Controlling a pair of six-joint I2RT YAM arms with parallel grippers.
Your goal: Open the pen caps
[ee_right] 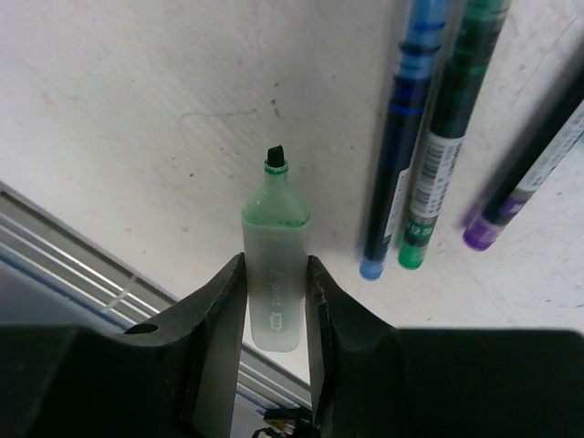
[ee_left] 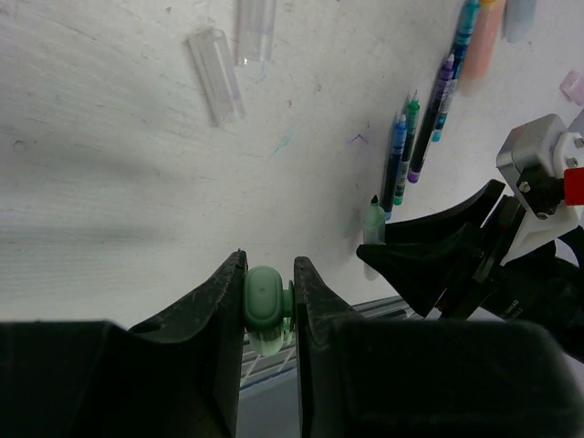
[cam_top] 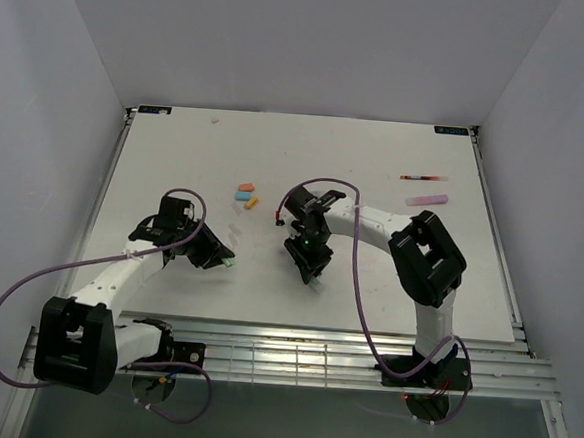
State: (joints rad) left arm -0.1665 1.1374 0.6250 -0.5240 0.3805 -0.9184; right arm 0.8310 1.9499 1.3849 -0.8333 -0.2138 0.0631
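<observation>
Green cap (ee_left: pixel 265 310): clamped end-on between the fingers of the left gripper (ee_left: pixel 269 265), over the near part of the table (ee_left: pixel 109 182), and fully separate from its pen.

Green highlighter barrel (ee_right: pixel 274 228): pinched at its rear half by the closed right gripper (ee_right: pixel 274 266). The chisel tip (ee_right: pixel 275 153) is exposed and points away from the claw.

Judgement: one arm is placed on each piece so that an axial pull can be made. With the grippers apart in the overhead view, this cap is counted as opened.

Two clear caps (ee_left: pixel 215 75) lie loose beyond the left claw. Three thin pens (ee_right: pixel 397 155) lie side by side just right of the barrel; whether they are capped cannot be told. Three pastel caps (cam_top: pixel 245 195) are grouped farther back on the table.
</observation>
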